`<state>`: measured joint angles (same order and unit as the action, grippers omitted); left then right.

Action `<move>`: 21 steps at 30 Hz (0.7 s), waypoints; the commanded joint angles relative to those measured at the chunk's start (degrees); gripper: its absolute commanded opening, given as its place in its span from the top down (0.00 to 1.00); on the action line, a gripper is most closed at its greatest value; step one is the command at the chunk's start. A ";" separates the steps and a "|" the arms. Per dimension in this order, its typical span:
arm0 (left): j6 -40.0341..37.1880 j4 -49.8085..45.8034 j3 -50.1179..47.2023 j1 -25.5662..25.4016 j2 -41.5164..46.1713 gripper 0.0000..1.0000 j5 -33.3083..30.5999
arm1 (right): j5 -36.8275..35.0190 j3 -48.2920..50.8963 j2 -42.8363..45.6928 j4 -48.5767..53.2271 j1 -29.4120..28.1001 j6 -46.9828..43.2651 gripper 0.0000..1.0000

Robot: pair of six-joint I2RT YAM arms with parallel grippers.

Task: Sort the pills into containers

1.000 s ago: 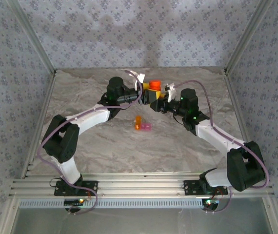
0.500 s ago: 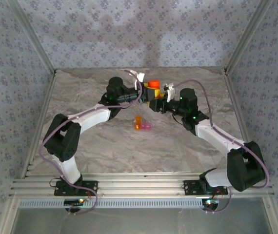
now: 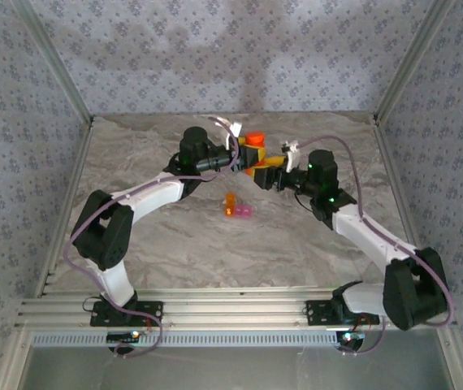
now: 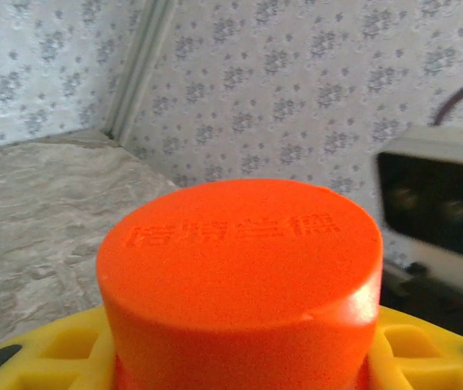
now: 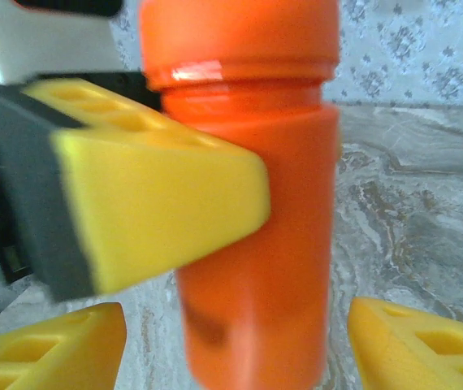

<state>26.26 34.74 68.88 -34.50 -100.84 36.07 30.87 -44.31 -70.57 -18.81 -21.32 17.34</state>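
containers unmoved | left jaws pinching bottle | right jaws spread, backed off

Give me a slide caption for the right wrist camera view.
Orange bottle gripped below its cap by the left gripper, with the right gripper open on either side of it.

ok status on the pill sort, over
Left gripper shut on orange bottle, cap on. Right gripper open, facing it, not touching. Containers on table, apart from both.

Both arms extend forward and bend inward, wrists nearly meeting. Left gripper clamps the orange bottle (fingers just beneath its cap); right gripper faces it, fingers spread apart.
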 commanded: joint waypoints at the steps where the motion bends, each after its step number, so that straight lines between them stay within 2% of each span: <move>1: -3.50 2.22 -3.21 0.96 4.59 0.81 -6.22 | -0.21 3.43 6.24 2.52 1.20 0.54 0.26; 3: -5.34 1.58 -4.84 0.98 5.59 0.81 -9.22 | -1.79 5.80 9.56 3.61 2.44 1.15 0.25; 7: -7.94 1.12 -6.96 0.08 6.10 0.81 -13.02 | -9.98 6.80 14.42 10.49 5.04 3.64 0.24; 12: -10.75 1.61 -7.53 -4.33 4.37 0.81 -16.64 | -19.01 4.80 16.98 20.51 9.29 8.03 0.24; 21: -15.44 9.66 -9.51 -15.01 -3.11 0.81 -25.97 | -23.53 2.37 18.58 28.33 16.50 12.79 0.24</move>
<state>13.56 39.09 60.51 -47.64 -101.56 14.52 10.59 -39.75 -53.47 5.56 -5.87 27.64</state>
